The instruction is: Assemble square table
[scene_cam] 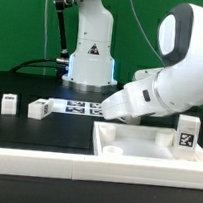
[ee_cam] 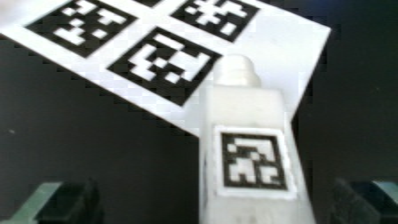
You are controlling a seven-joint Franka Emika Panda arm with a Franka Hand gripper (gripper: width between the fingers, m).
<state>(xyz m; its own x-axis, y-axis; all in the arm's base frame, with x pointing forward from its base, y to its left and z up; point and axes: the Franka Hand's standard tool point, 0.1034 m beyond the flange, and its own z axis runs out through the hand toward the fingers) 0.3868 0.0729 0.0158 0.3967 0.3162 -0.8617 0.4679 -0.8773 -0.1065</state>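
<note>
White plastic lies between my fingers: a small white block leg (ee_cam: 244, 140) with a black-and-white tag on its upper face, stretched out on the black table (ee_cam: 71, 130). My claw (ee_cam: 214, 200) stands wide open, one dark finger (ee_cam: 63, 200) to each side of the leg with bare table showing in both gaps, so I grip nothing. The leg's narrow end overlaps the edge of the thin flat white marker board (ee_cam: 160, 50); whether they touch I cannot tell.

In the exterior view my claw (scene_cam: 109, 110) hangs low at mid-frame, at the board's right end. At the left of the frame stand a second white leg (scene_cam: 8, 103) and, near it, a third white leg (scene_cam: 37, 107). The white plastic square slab with raised rim (scene_cam: 146, 144) lies at lower right. A fourth tagged leg (scene_cam: 187, 133) stands upright at its right end. A long white rail (scene_cam: 43, 162) runs along the bottom.
</note>
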